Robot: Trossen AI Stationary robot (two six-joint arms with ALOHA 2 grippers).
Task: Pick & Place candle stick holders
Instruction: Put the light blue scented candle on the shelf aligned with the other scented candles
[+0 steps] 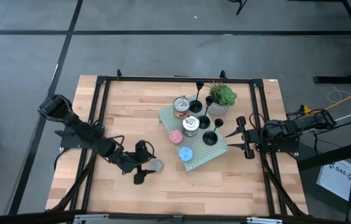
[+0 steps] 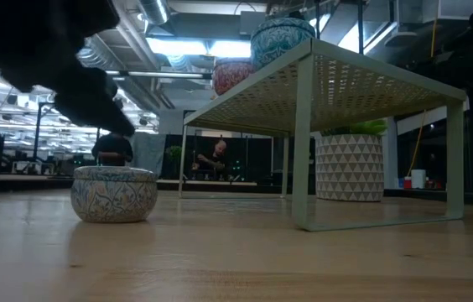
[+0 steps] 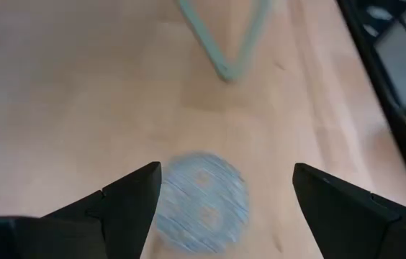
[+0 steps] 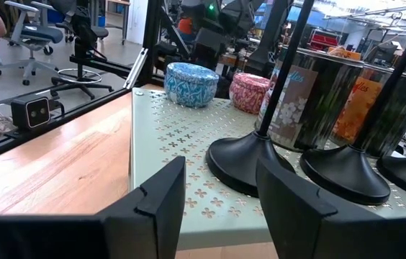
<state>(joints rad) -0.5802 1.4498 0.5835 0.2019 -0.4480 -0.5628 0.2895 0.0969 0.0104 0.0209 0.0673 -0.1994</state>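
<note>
My left pincer point(image 1: 145, 163) hangs over the near left part of the wooden counter point(image 1: 132, 106). It is released, and both fingers point(image 3: 127, 205) stand apart with nothing between them. Just below it a small round candle with a blue pattern point(image 1: 155, 165) sits on the bare wood; in the low view it point(image 2: 113, 194) stands alone, to the left of the pale green perforated shelf point(image 1: 200, 152).

My right pincer point(image 1: 241, 133) is at the right edge of this shelf and points toward it. Its fingers point(image 4: 156, 198) are parted and grasp nothing. The nearest of the candle stick holders point(image 1: 210, 136) stands just in front of it, its round base point(image 4: 250, 162) on the shelf top, not between the fingers. The two other holders point(image 1: 203, 120) stand in a row behind it, toward the far side, the last one point(image 1: 195, 104) near the far corner of the shelf.

On the same shelf there are two shiny tins point(image 1: 181, 107), a pink candle point(image 1: 175, 137) and a blue candle point(image 1: 186, 153). A potted plant point(image 1: 220, 98) stands at the far right, beside the holders
</note>
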